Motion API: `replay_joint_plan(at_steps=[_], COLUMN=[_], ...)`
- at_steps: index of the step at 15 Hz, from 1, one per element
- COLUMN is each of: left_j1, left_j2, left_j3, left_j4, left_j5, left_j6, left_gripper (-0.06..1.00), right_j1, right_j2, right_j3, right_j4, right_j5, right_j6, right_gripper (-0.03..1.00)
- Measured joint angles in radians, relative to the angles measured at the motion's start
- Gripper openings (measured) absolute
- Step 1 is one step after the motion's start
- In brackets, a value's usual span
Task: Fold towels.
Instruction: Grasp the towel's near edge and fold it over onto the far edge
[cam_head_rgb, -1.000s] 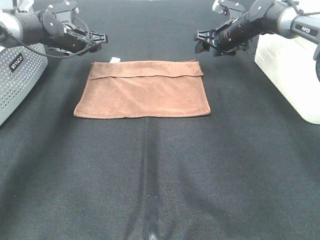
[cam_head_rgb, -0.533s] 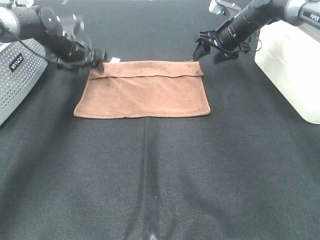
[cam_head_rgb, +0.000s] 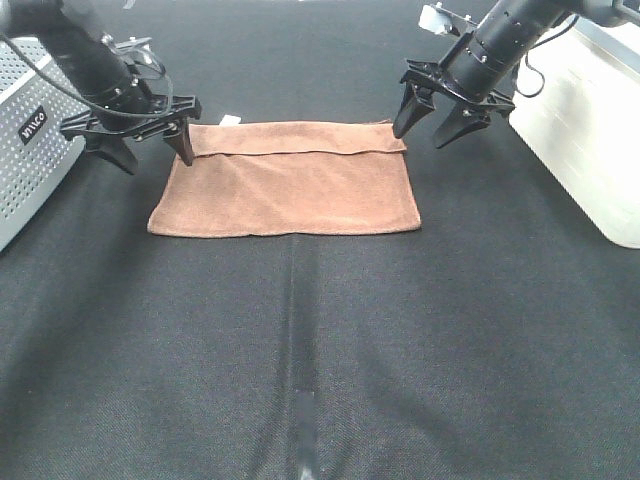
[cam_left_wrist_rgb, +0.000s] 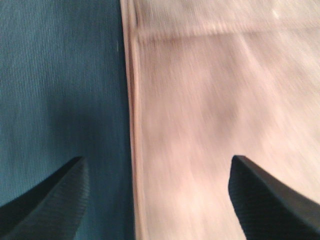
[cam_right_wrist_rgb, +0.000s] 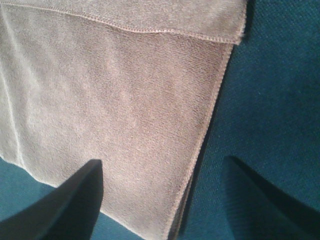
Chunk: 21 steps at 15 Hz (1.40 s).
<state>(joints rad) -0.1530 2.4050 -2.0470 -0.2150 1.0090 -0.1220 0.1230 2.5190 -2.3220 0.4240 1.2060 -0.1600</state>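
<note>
Folded reddish-brown terry towel (cam_head_rgb: 285, 180) lies on black woven cloth (cam_head_rgb: 320, 350), spread left gripper (cam_head_rgb: 158, 160) at its 10 o'clock corner, spread right gripper (cam_head_rgb: 419, 137) at 2 o'clock; only right wrist view shows hem stitching (cam_right_wrist_rgb: 165, 31).

Napped cloth towel (cam_head_rgb: 285, 190), matt woven tabletop (cam_head_rgb: 300, 350)

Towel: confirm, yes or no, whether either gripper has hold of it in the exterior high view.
No: the left gripper and the right gripper both stand with jaws spread at the far corners of the towel, nothing pinched between them.
</note>
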Motion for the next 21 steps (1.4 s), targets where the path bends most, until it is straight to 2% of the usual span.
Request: replay_joint_plan(at_steps=[2, 4, 6, 8, 11, 14, 16, 17, 19, 20, 21], left_j1=[0.000, 0.000, 0.000, 0.000, 0.000, 0.000, 0.000, 0.001, 0.002, 0.002, 0.002], left_j2=[-0.069, -0.158, -0.170, -0.170, -0.170, -0.147, -0.107, -0.096, -0.087, -0.080, -0.077], left_j3=[0.139, 0.327, 0.394, 0.408, 0.408, 0.408, 0.408, 0.408, 0.407, 0.406, 0.405], left_j4=[-0.009, -0.011, -0.012, -0.012, -0.013, -0.024, -0.093, -0.174, -0.241, -0.264, -0.276], left_j5=[-0.047, -0.130, -0.172, -0.213, -0.281, -0.285, -0.295, -0.312, -0.326, -0.335, -0.342], left_j6=[0.000, 0.000, 0.000, 0.000, 0.000, 0.000, 0.025, 0.081, 0.130, 0.138, 0.149], left_gripper=[0.73, 0.73, 0.73, 0.73, 0.73, 0.73, 0.73, 0.73, 0.73, 0.70, 0.62], right_j1=[0.000, 0.000, 0.000, 0.000, 0.000, 0.000, 0.000, 0.000, 0.000, 0.000, 0.000], right_j2=[-0.035, -0.115, -0.181, -0.197, -0.173, -0.142, -0.129, -0.111, -0.083, -0.078, -0.074], right_j3=[0.072, 0.253, 0.405, 0.462, 0.464, 0.465, 0.466, 0.466, 0.466, 0.466, 0.466], right_j4=[-0.028, -0.056, -0.057, -0.049, -0.030, -0.022, 0.013, 0.063, 0.144, 0.182, 0.206], right_j5=[0.000, -0.007, -0.100, -0.169, -0.197, -0.221, -0.255, -0.265, -0.266, -0.267, -0.268], right_j6=[0.007, 0.000, -0.002, -0.009, -0.036, -0.036, -0.043, -0.064, -0.106, -0.121, -0.131], right_gripper=[0.61, 0.58, 0.58, 0.58, 0.58, 0.58, 0.58, 0.58, 0.58, 0.58, 0.56])
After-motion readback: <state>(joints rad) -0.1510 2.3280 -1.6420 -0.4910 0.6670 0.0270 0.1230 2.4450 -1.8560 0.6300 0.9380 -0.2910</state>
